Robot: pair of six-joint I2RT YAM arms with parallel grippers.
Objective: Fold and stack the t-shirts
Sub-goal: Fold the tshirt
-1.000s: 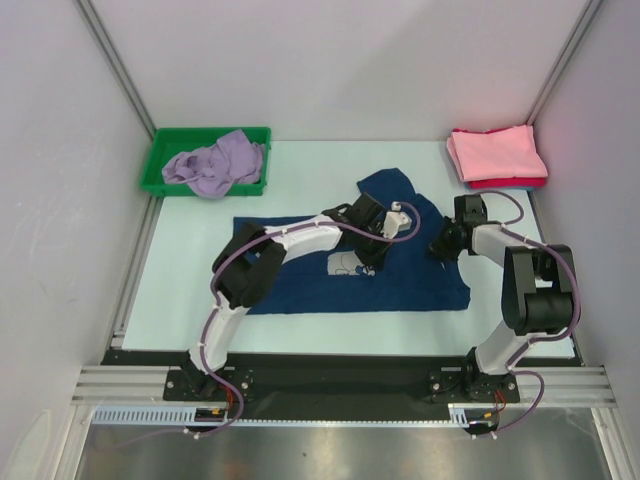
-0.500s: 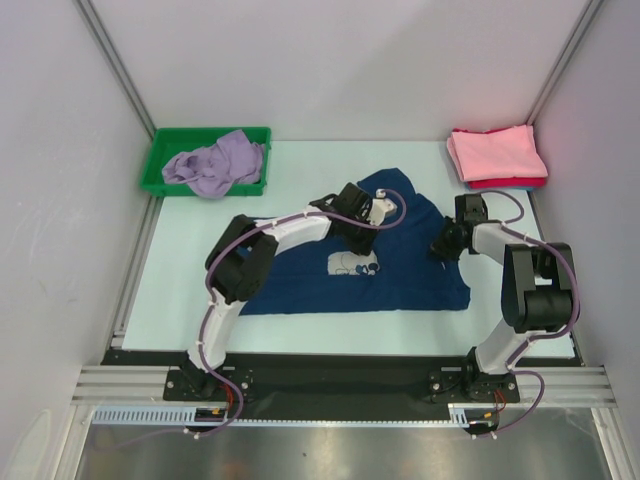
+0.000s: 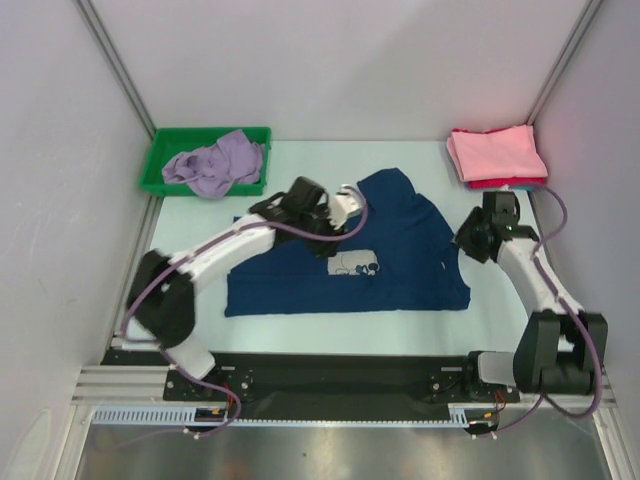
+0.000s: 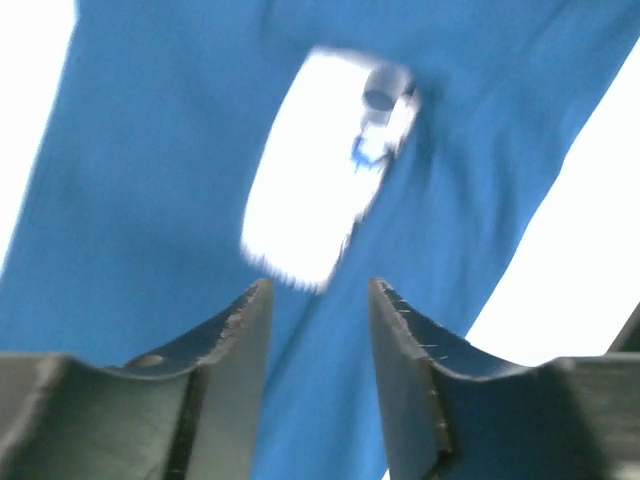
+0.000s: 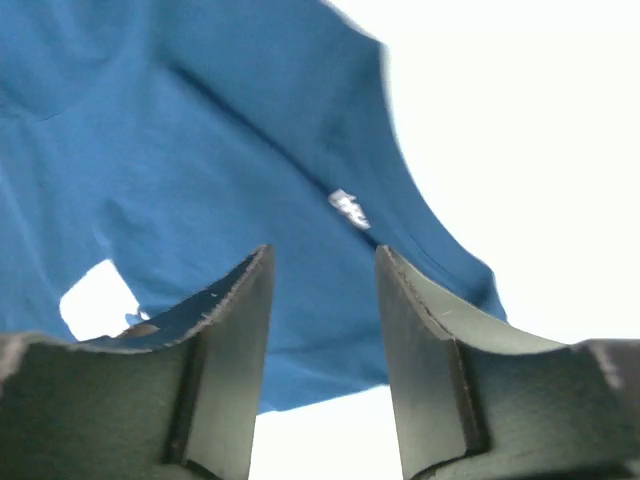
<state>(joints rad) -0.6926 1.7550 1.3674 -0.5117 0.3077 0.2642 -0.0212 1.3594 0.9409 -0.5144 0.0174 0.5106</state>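
The navy t-shirt point(image 3: 400, 270) lies spread across the middle of the table, its pale grey print point(image 3: 355, 264) facing up. My left gripper point(image 3: 335, 218) hovers over the shirt's upper left part. Its jaws stand open in the left wrist view point(image 4: 320, 295), with only navy cloth point(image 4: 150, 200), the print point(image 4: 320, 190) and bare table below them. At the shirt's right edge my right gripper point(image 3: 466, 244) is open too point(image 5: 322, 262), empty above the shirt's hem point(image 5: 200, 150). A lavender t-shirt point(image 3: 215, 160) lies crumpled in the green bin. Folded pink and red t-shirts point(image 3: 497, 156) are stacked at the back right.
The green bin point(image 3: 160, 180) stands at the back left corner. White walls and metal posts close in both sides and the back. Bare table shows to the shirt's right point(image 5: 520, 130) and along the front edge point(image 3: 330, 330).
Both grippers have opened and let go of the navy shirt. The left arm has drawn back to the left, the right arm has moved right, and the shirt now lies flat.
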